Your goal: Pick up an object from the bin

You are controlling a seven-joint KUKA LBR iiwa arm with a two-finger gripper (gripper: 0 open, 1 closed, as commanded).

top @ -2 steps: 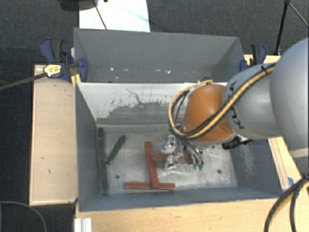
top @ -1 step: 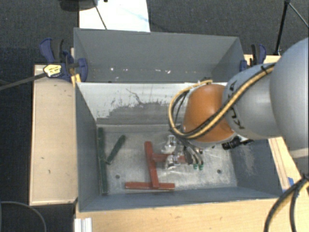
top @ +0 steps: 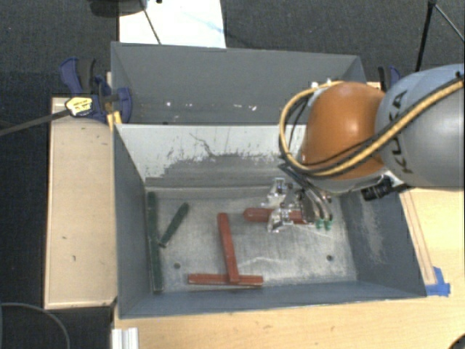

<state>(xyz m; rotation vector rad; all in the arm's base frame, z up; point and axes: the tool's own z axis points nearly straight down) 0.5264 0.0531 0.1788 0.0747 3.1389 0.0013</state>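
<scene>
Grey metal bin from above. The hand, right of centre over the bin floor, sits at the right end of a short red-brown block; whether it is wide, narrow or gripping cannot be told. At lower centre, two long red-brown sticks touch. At left lie two dark green sticks.

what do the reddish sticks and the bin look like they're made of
Reddish sticks: likely painted wood or plastic, matte brown-red, straight-edged with flat faces; the look leaves it open. Bin: sheet metal, dull grey finish, with pale scuffs and scratches on its back wall and floor.
</scene>
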